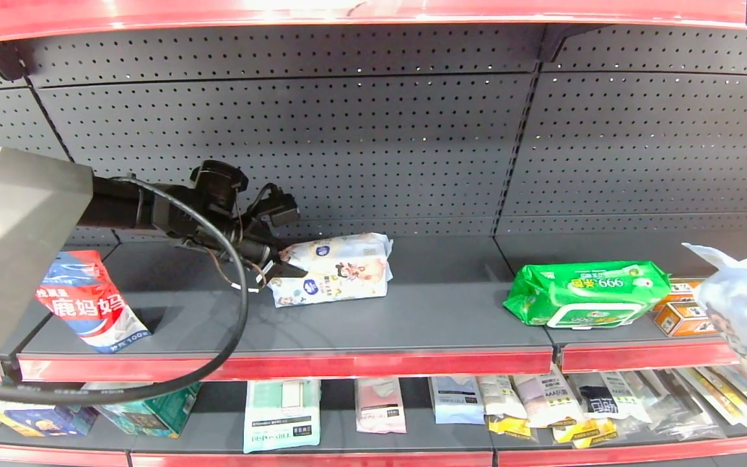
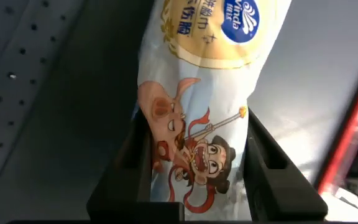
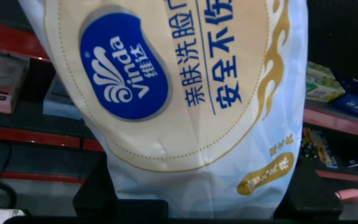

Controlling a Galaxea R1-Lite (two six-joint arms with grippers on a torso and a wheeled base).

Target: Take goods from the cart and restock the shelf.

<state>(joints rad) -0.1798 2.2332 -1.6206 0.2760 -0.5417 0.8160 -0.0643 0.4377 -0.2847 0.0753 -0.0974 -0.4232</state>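
1. Tissue pack — white, printed with cartoon figures — is lying on its side on the grey shelf, with one end sitting between the fingers of the left gripper.
2. Those fingers are pressing on the pack's two long sides, pinching it while it is resting on the shelf board.
3. Just beyond the left gripper, the pegboard back panel is standing close behind the pack.
4. A second white pack is being clamped by the right gripper in front of the shelf's edge, well apart from the left gripper.
5. Between the two grippers a green wipes pack is lying on the shelf, with orange boxes touching it on the right gripper's side.
6. A red-and-blue pouch is leaning near the shelf's front edge — on the left gripper's outer side, beneath its arm.
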